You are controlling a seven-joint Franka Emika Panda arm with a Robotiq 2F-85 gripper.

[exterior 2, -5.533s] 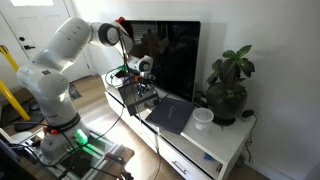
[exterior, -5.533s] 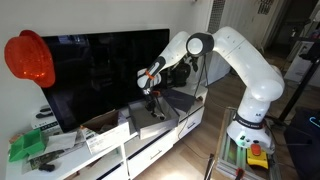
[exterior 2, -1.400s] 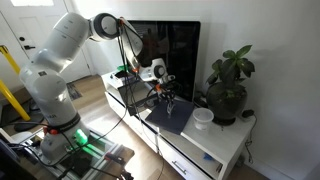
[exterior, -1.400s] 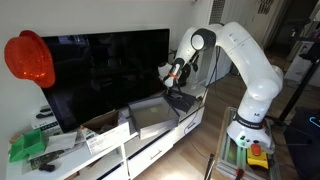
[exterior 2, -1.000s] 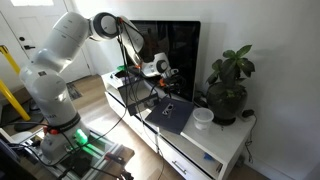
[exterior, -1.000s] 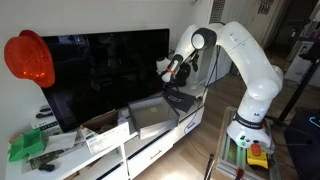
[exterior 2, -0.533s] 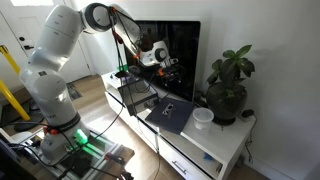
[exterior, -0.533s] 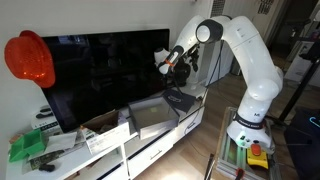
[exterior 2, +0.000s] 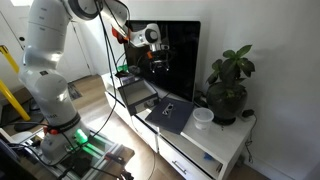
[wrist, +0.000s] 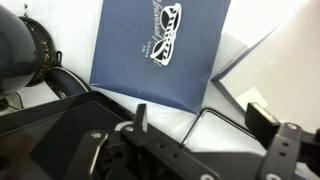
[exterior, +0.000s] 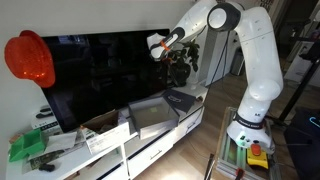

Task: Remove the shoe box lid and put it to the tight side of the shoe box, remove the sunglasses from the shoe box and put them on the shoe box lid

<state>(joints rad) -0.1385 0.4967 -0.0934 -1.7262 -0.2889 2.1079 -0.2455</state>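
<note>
The shoe box (exterior: 150, 120) (exterior 2: 135, 93) stands open on the white cabinet in front of the TV in both exterior views. The dark shoe box lid (exterior: 186, 98) (exterior 2: 172, 114) (wrist: 150, 45) lies flat right beside it. The sunglasses (exterior 2: 168, 106) (wrist: 166, 44) rest on the lid. My gripper (exterior: 172, 58) (exterior 2: 160, 62) (wrist: 200, 118) hangs open high above the lid, with nothing between its fingers. In the wrist view I look down past both fingertips at the lid and sunglasses.
A large black TV (exterior: 100, 70) (exterior 2: 180, 55) stands behind the box. A potted plant (exterior 2: 228, 85) and a white cup (exterior 2: 203, 117) are beyond the lid. A tan carton (exterior: 100, 132) and green items (exterior: 28, 146) lie further along the cabinet. A red hat (exterior: 28, 58) hangs nearby.
The jaws opened and left the sunglasses on the lid. The gripper then rose well above the lid, toward the TV's upper part.
</note>
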